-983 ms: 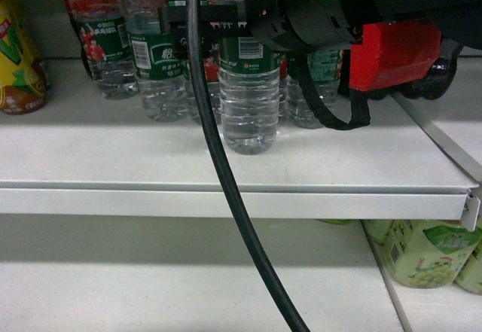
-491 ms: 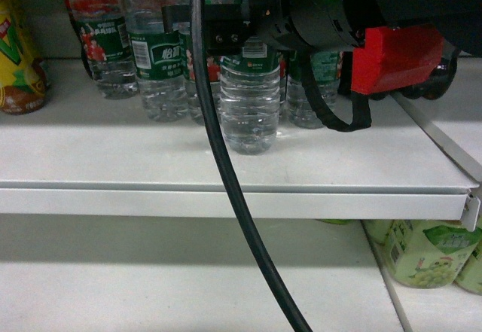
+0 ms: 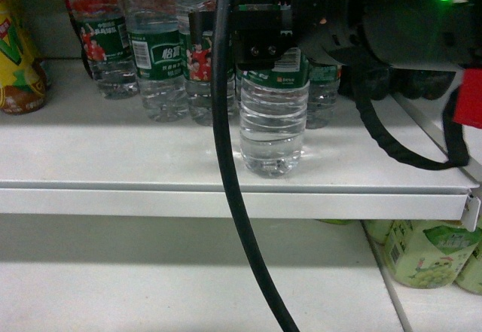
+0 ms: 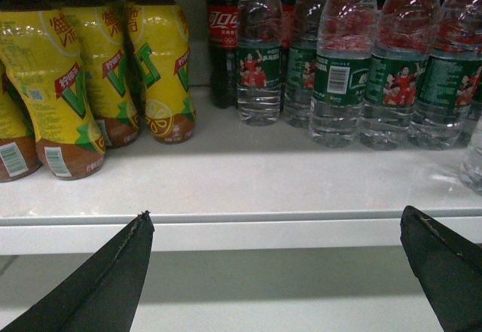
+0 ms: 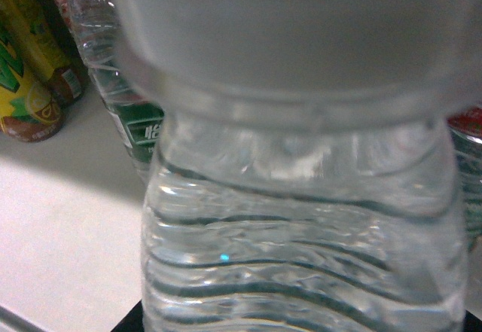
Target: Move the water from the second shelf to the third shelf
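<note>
Clear ribbed plastic catches the light at the centre of the head view: the water bottle (image 3: 273, 114) now stands close to the front lip of the white shelf (image 3: 113, 159), out ahead of the row of green-labelled bottles (image 3: 154, 53) in the upper left. A second ago it sat further back and more to the left, so it has been drawn forward and rightward, out of the pack. The right gripper (image 3: 260, 35) is clamped round its label band; the black jaws sit against the green wrap, pinching the bottle. In the right wrist view the bottle's ribs (image 5: 301, 242) fill nearly the whole frame, which fits a firm hold.

That shift matters: the bottle looks nearly free of its neighbours, and to my eye the pull-out is almost done, with the carry to the other shelf yet to come. Its base appears to touch the shelf, though I can't be sure.

Over on the left wrist view, the left gripper (image 4: 279, 272) hangs spread wide, holding nothing, its two dark fingertips (image 4: 120, 272) at the lower corners, facing yellow tea bottles (image 4: 53, 83) and a cola bottle (image 4: 223, 46).

A thick black cable (image 3: 226, 159) drapes across the front.
</note>
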